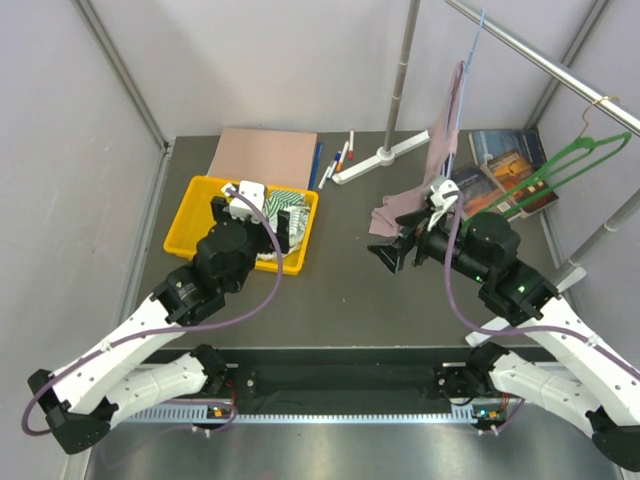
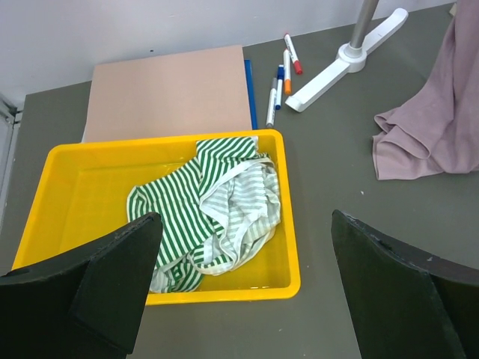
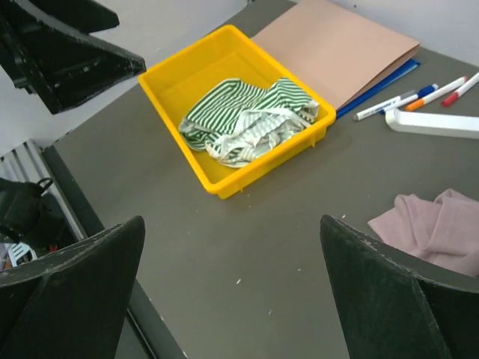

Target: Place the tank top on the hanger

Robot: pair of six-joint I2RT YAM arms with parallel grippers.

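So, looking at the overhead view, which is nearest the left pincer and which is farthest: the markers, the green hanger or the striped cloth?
From the left pincer:
1. The striped cloth, just beside it in the yellow tray.
2. The markers, farther back, toward the middle.
3. The green hanger, hanging at the far right.

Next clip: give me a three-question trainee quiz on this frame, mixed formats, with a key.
1. True or false: the right gripper holds the tank top.
2. What lies in the yellow tray? A) markers B) striped cloth C) books
3. Fill in: the tank top's upper end hangs from the light-blue ____.
Key: 1 false, its jaws are open and empty; 2 B; 3 hanger.
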